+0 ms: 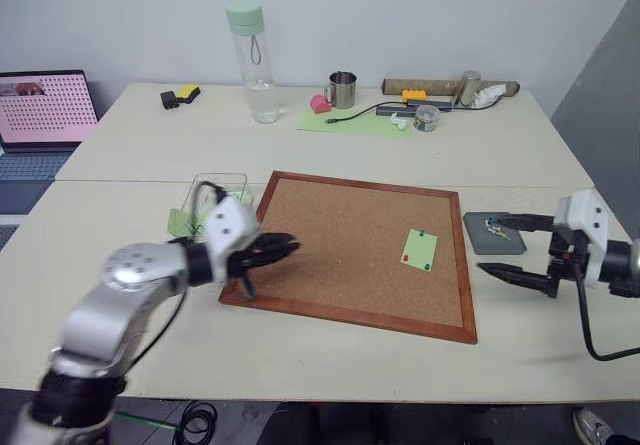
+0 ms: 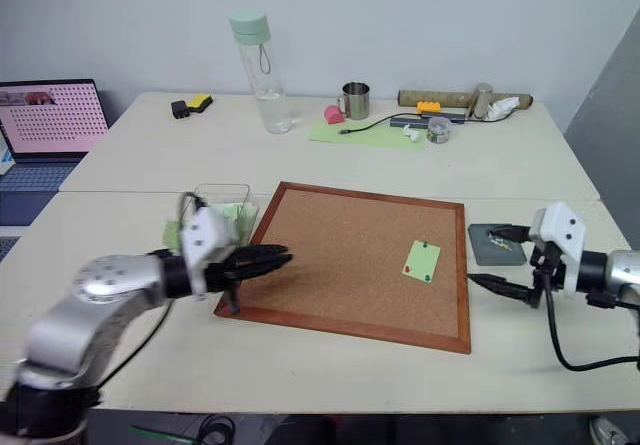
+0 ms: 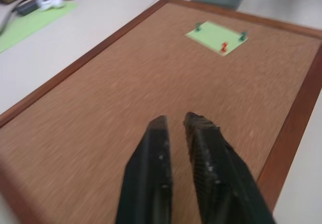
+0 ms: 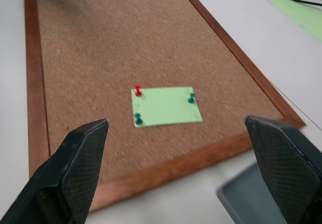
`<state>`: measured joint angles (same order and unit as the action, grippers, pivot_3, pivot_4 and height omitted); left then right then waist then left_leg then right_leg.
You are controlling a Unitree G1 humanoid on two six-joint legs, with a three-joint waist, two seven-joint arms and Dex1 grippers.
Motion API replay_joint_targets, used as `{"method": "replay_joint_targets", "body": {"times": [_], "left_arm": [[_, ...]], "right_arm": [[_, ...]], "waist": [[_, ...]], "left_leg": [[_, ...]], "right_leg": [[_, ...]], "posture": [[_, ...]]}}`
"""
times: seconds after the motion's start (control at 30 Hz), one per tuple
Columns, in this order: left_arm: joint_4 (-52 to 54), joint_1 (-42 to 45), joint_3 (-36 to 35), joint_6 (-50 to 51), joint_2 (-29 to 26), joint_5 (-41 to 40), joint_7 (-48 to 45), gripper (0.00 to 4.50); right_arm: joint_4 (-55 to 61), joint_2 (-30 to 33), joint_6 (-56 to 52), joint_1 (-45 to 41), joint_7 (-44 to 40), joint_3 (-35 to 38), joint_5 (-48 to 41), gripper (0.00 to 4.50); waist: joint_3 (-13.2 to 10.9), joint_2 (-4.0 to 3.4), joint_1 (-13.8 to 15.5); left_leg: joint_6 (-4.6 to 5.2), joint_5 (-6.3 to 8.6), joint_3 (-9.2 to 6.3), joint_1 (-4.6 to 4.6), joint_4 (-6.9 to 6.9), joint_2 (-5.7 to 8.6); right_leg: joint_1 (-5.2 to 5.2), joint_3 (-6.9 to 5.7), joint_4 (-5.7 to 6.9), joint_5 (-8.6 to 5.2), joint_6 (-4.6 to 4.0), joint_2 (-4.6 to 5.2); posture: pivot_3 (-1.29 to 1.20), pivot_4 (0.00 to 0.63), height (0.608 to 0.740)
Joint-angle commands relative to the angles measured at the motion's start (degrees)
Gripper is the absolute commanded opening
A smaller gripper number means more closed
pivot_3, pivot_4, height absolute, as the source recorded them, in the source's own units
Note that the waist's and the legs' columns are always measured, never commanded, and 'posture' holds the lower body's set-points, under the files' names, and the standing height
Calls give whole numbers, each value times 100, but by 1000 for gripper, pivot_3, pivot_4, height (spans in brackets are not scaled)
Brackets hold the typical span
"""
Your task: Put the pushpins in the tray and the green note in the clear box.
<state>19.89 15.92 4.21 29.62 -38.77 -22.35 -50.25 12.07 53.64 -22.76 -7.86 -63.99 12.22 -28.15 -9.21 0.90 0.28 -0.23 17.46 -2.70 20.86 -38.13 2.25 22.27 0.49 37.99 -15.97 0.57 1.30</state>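
From the left eye view, the green note [image 1: 419,250] lies pinned on the corkboard [image 1: 340,240], towards the board's edge nearest the tray [image 1: 493,233]; the tray sits on the counter [image 1: 330,360] just off that edge and already holds a few pushpins. The clear box [image 1: 222,197] stands off the opposite edge of the corkboard with green paper in it. The left claw [image 1: 283,246] is clenched on nothing over the board's box-side edge; the right claw [image 1: 512,248] is released, its fingers spread wide beside the tray. The right eye view gives the same layout, the right claw [image 2: 498,258] between tray and board frame. In the left wrist view the left claw [image 3: 176,126] points across the cork at the note [image 3: 216,34], well apart from it. In the right wrist view the right claw [image 4: 176,128] frames the note, held by 3 pushpins: 1 red pushpin [image 4: 138,90] and 2 green pushpins [image 4: 138,118] at its corners. The step in hand looks like pulling a pin: the right claw is better placed, so I would close on 1 head only, lift straight out of the cork, and leave the note flat until all 3 are out. No brand, label or writing can be read.
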Motion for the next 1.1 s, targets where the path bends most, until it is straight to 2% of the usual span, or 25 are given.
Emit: {"method": "replay_joint_targets", "body": {"times": [0.03, 0.2, 0.33, 0.47, 0.7, 0.8, 1.1], "left_arm": [[-576, 382, 550, -361, 550, 400, 187, 11], [-1645, 684, 1032, -925, 1336, 871, 379, 11], [-2678, 869, 1112, -1477, 1833, 1182, 576, 11], [-3319, 918, 1169, -1844, 2036, 1431, 640, 11], [-3380, 852, 1154, -2007, 2130, 1570, 623, 11], [-3315, 816, 1133, -1974, 2133, 1575, 619, 0], [-3144, 696, 1140, -1882, 2123, 1582, 592, 0]], "right_arm": [[128, -208, -30, -363, 266, -237, 79, 4500], [-396, -674, 190, -897, 636, -861, 635, 4500], [-1188, -1097, 373, -1411, 843, -1185, 997, 4500], [-2037, -1490, 734, -1821, 963, -1368, 1286, 4500], [-3209, -1924, 1499, -2150, 1051, -1516, 1709, 4500], [-3496, -2019, 1722, -2197, 1089, -1503, 1784, 4079], [-3939, -2208, 2073, -2253, 1099, -1460, 1891, 2111]], "waist": [[0, 0, -4], [-1, 3, -6], [-1, 4, -4], [0, 2, -19], [6, -1, -14], [6, -2, -16], [8, -4, -33]], "left_leg": [[0, 0, -1, 0, -1, 0], [-2, -1, -2, 0, -6, 0], [-4, -2, -2, 2, -14, 1], [-20, -11, -2, 2, -18, 1], [-20, -12, -3, 2, -29, 3], [-20, -12, -3, 2, -30, 3], [-19, -11, -3, 2, -30, 2]], "right_leg": [[0, -1, 2, 0, 0, 0], [0, -1, 2, 0, 0, -3], [0, -1, 5, 0, 1, -2], [2, -1, 7, 0, 1, -3], [-2, 0, 12, 3, 5, -2], [-2, 0, 13, 3, 5, -2], [-2, 1, 15, 3, 5, -2]], "posture": [[0, 150, 740], [0, 150, 740], [0, 150, 740], [0, 150, 740], [0, 150, 740], [0, 150, 740], [0, 150, 740]]}}
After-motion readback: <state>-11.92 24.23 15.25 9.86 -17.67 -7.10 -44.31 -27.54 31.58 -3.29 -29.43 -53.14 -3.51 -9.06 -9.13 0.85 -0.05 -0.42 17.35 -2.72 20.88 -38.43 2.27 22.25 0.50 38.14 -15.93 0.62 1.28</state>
